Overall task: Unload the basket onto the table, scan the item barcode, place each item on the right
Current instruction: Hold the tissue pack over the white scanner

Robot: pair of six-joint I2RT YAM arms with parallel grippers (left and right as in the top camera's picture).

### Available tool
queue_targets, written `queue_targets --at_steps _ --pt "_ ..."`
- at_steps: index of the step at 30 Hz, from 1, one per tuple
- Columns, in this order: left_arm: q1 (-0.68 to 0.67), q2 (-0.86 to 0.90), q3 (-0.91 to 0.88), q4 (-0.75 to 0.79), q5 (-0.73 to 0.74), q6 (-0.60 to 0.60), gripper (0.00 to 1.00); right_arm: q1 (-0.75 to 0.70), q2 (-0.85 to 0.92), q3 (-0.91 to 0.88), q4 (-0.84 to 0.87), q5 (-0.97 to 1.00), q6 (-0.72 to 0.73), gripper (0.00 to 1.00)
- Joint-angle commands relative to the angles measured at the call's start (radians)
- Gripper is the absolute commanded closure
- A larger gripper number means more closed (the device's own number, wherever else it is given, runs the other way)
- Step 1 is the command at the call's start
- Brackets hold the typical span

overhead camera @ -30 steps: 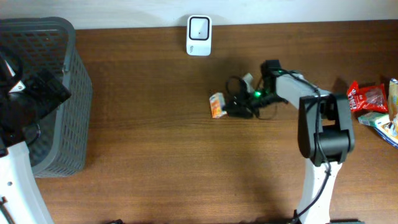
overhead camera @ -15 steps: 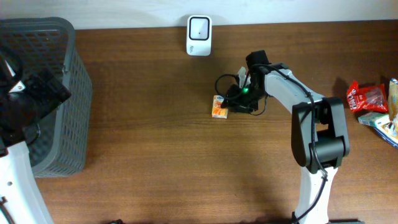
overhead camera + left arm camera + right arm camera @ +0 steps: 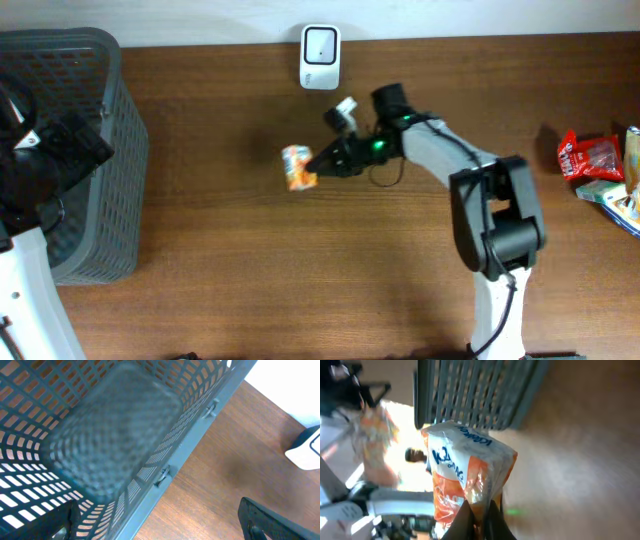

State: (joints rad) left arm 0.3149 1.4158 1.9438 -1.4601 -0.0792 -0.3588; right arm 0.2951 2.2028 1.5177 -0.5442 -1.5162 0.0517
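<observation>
The item is an orange and white packet (image 3: 296,166) (image 3: 462,472), pinched at one edge by my right gripper (image 3: 322,161) (image 3: 480,521), which is shut on it. The packet hangs above the table, left of the arm and below the white scanner (image 3: 320,57) at the back edge. No barcode shows on it in either view. My left gripper (image 3: 157,527) stands open and empty above the rim of the grey basket (image 3: 200,425), with one dark finger (image 3: 270,522) over the wood.
The grey mesh basket (image 3: 90,150) fills the left end of the table and shows beyond the packet as the basket (image 3: 475,390) in the right wrist view. Red and other snack packs (image 3: 592,158) lie at the right edge.
My right gripper closed on the packet, lifted it off the table and carried it left. The left arm has not moved.
</observation>
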Motion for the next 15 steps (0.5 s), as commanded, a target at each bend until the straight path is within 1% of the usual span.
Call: queue_targets --at_steps 1,2,3,4,5,6,7,8,9,10,11,12,13,14,15 --pt "0.004 -0.001 0.007 0.000 -0.008 0.012 0.01 0.032 -0.014 0.010 0.045 -0.036 -0.057 0.96" --pt "0.004 -0.001 0.007 0.000 -0.008 0.012 0.01 0.024 -0.014 0.010 0.053 -0.036 -0.029 0.96" --pt "0.004 -0.001 0.007 0.000 -0.008 0.012 0.01 0.011 -0.014 0.010 0.072 -0.036 0.038 0.96" --pt "0.004 -0.001 0.007 0.000 -0.008 0.012 0.01 -0.003 -0.014 0.010 0.122 -0.035 0.126 0.96" --pt "0.004 -0.001 0.007 0.000 -0.008 0.012 0.01 -0.016 -0.016 0.024 0.174 0.053 0.261 0.96" --pt "0.004 -0.001 0.007 0.000 -0.008 0.012 0.01 -0.029 -0.022 0.057 0.190 0.237 0.399 0.96" --pt "0.004 -0.001 0.007 0.000 -0.008 0.012 0.01 -0.035 -0.025 0.095 0.190 0.374 0.461 0.96" --pt "0.004 -0.001 0.007 0.000 -0.008 0.012 0.01 -0.040 -0.027 0.170 0.181 0.564 0.509 0.96" --pt "0.004 -0.001 0.007 0.000 -0.008 0.012 0.01 -0.040 -0.027 0.271 0.166 0.788 0.519 0.96" --pt "0.004 -0.001 0.007 0.000 -0.008 0.012 0.01 -0.041 -0.027 0.379 0.161 1.006 0.491 0.96" --pt "0.004 -0.001 0.007 0.000 -0.008 0.012 0.01 -0.040 -0.027 0.476 0.146 1.215 0.434 0.96" --pt "0.004 -0.001 0.007 0.000 -0.008 0.012 0.01 -0.034 -0.027 0.515 0.160 1.322 0.379 0.96" --pt "0.004 -0.001 0.007 0.000 -0.008 0.012 0.01 -0.025 -0.025 0.532 0.206 1.426 0.292 0.96" --pt "0.004 -0.001 0.007 0.000 -0.008 0.012 0.01 -0.004 -0.005 0.532 0.277 1.564 0.127 0.96" --pt "0.004 -0.001 0.007 0.000 -0.008 0.012 0.01 0.005 0.025 0.532 0.317 1.669 0.034 0.96"
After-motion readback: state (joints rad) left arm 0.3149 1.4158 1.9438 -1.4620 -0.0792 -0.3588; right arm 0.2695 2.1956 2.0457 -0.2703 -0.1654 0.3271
